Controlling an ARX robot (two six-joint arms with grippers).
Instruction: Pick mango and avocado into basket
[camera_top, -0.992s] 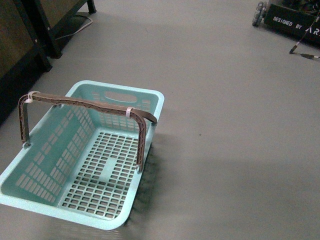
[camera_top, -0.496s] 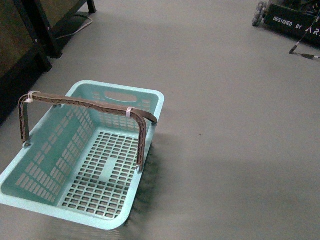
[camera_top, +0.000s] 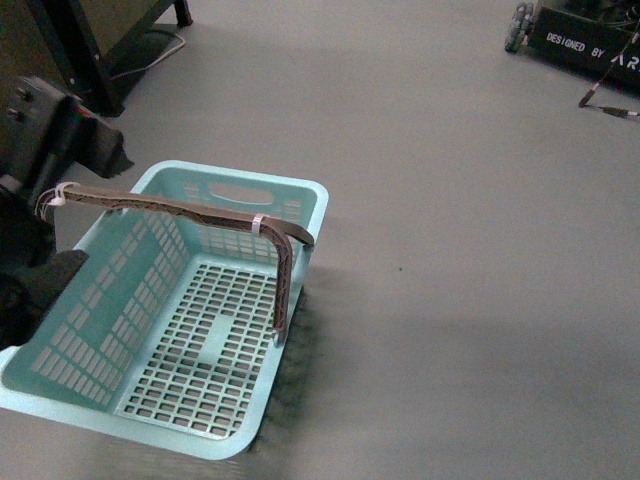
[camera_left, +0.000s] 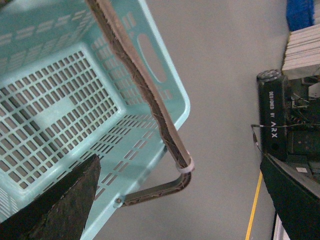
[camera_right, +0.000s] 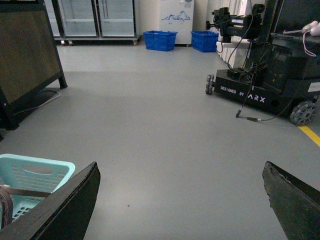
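An empty pale teal basket (camera_top: 300, 205) of stiff-looking slotted plastic sits on the grey floor (camera_top: 470, 260), a brown arched handle (camera_top: 180, 208) zip-tied across its rim. The left tool (camera_left: 177, 210) hovers over the basket, the right tool (camera_right: 180, 200) to one side of it, both spread wide, holding nothing. The mango and avocado are out of view; smooth and rounded, they likely want a gentle grip around the middle.
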